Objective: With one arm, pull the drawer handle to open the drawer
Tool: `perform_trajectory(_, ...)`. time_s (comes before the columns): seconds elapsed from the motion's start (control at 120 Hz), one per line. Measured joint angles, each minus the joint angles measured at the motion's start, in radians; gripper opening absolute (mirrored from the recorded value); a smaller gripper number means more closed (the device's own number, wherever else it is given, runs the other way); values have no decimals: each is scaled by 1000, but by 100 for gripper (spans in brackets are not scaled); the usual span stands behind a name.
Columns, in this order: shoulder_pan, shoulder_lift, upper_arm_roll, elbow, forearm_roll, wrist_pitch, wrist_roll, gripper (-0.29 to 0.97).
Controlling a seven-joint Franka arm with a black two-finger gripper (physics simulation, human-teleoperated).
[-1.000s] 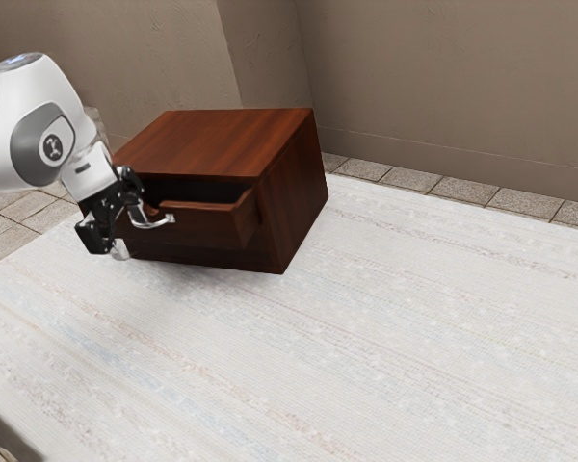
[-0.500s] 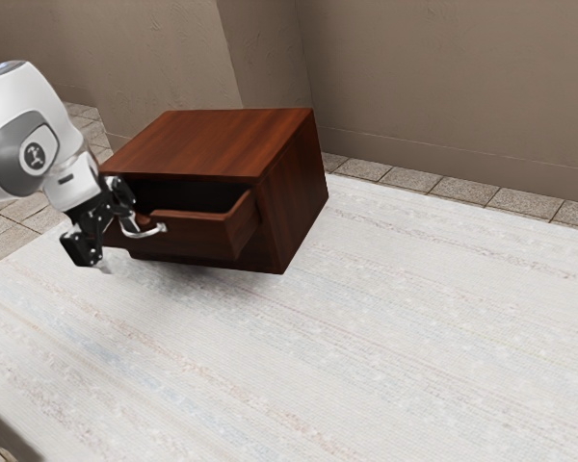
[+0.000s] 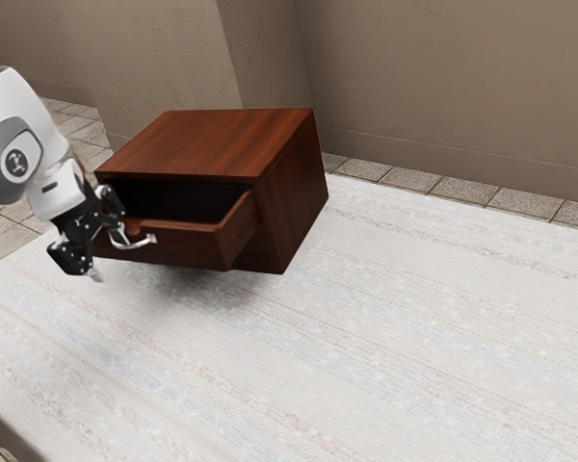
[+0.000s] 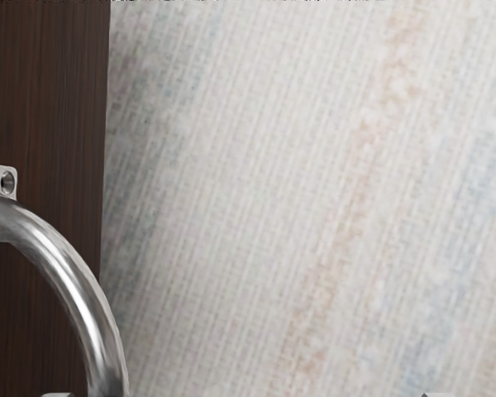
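1 pale tbl (image 3: 385, 337), open drawer (image 3: 178, 241), beige walls (image 3: 443, 67)

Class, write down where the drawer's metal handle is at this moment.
In the exterior view the handle is at the left, on the front of the partly open drawer, right beside the gripper and below the cabinet top.

Count of items on inspection
Recorded were one cabinet (image 3: 222, 144), one drawer (image 3: 188, 243), one handle (image 4: 66, 273), one arm (image 3: 19, 154) and one gripper (image 3: 79, 248).
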Motion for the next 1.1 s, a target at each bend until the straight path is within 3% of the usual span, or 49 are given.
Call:
perform_trajectory(0.308, 4, -65, 0, -57, 7, -3, 8, 48)
perform_trajectory(0.883, 12, -174, -2, -170, 27, 0, 15, 55)
perform_trajectory(1.1, 14, -215, -3, -185, 31, 6, 14, 51)
